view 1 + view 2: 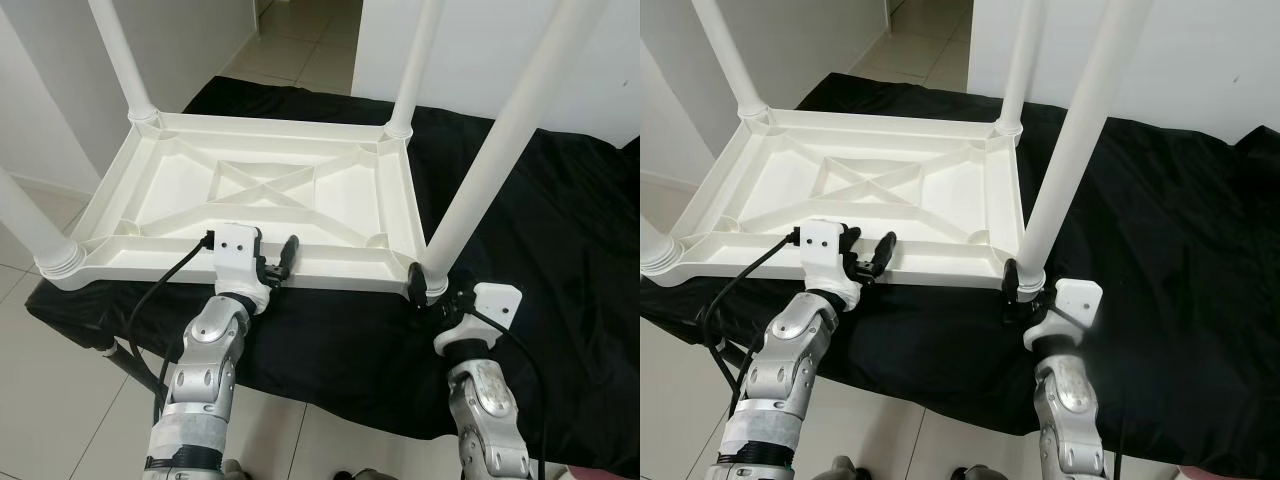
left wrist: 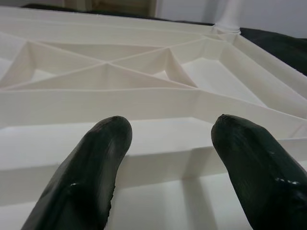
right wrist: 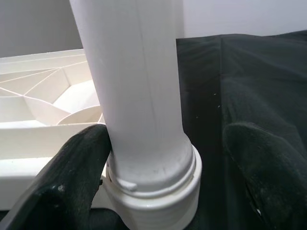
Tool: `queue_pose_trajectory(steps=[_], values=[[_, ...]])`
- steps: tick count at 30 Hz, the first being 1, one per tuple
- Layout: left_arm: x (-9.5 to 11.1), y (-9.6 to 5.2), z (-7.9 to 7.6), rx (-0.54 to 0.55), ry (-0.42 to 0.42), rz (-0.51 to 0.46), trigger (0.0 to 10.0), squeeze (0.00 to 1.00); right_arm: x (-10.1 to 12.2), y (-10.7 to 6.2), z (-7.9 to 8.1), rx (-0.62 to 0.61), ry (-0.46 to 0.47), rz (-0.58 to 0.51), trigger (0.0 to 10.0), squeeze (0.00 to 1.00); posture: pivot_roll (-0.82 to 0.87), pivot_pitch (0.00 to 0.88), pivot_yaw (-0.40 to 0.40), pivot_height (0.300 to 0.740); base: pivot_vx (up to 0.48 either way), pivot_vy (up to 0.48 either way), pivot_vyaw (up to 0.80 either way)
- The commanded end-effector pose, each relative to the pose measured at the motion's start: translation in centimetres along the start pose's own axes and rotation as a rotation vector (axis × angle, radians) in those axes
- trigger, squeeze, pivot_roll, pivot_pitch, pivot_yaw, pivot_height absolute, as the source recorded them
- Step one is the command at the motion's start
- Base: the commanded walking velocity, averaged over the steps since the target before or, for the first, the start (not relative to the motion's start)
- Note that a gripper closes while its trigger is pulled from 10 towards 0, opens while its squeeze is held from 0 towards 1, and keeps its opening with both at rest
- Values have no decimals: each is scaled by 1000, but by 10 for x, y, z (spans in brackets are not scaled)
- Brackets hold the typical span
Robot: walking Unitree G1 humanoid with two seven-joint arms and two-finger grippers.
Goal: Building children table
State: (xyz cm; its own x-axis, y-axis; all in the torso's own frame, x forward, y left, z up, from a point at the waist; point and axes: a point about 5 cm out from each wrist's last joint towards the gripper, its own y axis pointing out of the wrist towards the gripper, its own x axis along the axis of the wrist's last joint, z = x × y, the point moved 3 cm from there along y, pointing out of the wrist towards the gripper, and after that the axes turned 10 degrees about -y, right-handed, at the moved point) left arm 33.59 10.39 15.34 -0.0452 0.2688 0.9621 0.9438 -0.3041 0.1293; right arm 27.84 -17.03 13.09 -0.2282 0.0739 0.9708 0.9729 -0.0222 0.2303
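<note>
— Where's the children's table?
— Upside down on the black-draped worktop. Right tool straddles its near-right leg; left tool spread wide over the near rim

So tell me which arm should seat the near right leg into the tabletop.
Right. The right claw already straddles the near right leg at its socket, one finger touching it. The left claw is open over the tabletop rim, away from that leg.
</note>
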Motion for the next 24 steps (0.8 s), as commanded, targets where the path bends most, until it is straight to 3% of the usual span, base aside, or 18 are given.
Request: queue_pose_trajectory(steps=[1, 9, 13, 24], values=[[-4, -3, 7, 56, 4, -5, 10000, 0, 0, -3, -3, -5, -9, -7, 10000, 0, -8, 114, 12, 740, 0, 0, 0], [9, -19, 24, 95, -33, -72, 10000, 0, -3, -10, -2, -18, -47, -24, 10000, 0, 18, 113, 16, 740, 0, 0, 0], [7, -28, 24, 68, 19, -70, 10000, 0, -4, -13, 3, -10, 19, -27, 10000, 0, 32, 100, 38, 740, 0, 0, 0], [15, -24, 25, 19, 54, -70, 10000, 0, -2, -10, 10, 70, -20, -68, 10000, 0, 43, 65, 105, 740, 0, 0, 0]])
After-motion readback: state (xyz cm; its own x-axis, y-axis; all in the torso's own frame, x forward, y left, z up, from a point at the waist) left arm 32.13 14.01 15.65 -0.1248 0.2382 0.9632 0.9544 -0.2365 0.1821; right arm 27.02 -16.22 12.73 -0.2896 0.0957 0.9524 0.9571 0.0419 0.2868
